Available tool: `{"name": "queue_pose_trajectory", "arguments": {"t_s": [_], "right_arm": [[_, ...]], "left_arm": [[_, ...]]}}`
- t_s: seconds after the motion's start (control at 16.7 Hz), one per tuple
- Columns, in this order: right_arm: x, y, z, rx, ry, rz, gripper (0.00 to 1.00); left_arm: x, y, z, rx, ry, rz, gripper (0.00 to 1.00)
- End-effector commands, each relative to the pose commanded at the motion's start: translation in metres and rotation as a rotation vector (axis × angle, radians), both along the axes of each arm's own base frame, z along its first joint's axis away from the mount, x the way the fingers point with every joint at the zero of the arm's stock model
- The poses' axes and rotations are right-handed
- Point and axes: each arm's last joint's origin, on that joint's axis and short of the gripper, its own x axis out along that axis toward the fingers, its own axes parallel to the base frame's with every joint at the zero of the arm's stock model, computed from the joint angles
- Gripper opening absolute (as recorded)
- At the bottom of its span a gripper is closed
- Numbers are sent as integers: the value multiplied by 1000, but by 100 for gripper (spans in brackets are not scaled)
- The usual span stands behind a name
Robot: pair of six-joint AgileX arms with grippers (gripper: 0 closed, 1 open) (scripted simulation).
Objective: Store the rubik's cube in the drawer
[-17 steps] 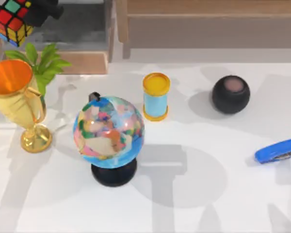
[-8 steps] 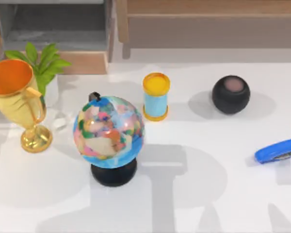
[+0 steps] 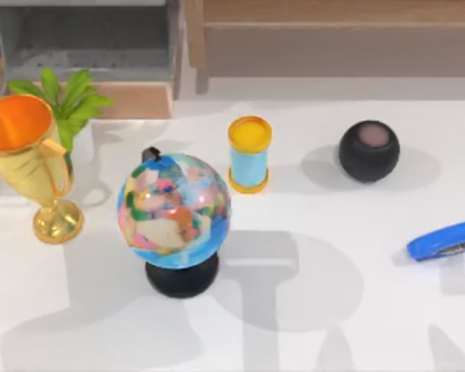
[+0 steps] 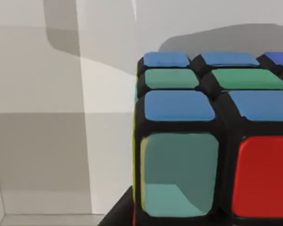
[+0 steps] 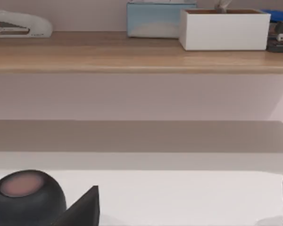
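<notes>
Rubik's cube [image 4: 198, 141] gone from top view since a second ago; now close before our left pincer, apparently held. Drawer [image 3: 85, 46] open, empty; release judged pending. Right pincer state: cannot tell.

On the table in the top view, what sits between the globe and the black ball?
In the top view, a yellow-capped light-blue cylinder stands between the globe and the black ball, nearer the globe and touching neither.

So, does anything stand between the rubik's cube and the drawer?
Nothing visible does. In the top view the open drawer at the far left has a bare grey floor; the plant and trophy stand in front, not inside. The left wrist view has the rubik's cube close up against plain pale surfaces.
</notes>
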Motion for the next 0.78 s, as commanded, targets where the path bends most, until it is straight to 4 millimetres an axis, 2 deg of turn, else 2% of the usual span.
{"name": "queue_pose_trajectory", "arguments": {"t_s": [0.18,0.78], "right_arm": [[0,0,0,0,0,0,100],[0,0,0,0,0,0,100]], "left_arm": [[0,0,0,0,0,0,0],[0,0,0,0,0,0,75]]}}
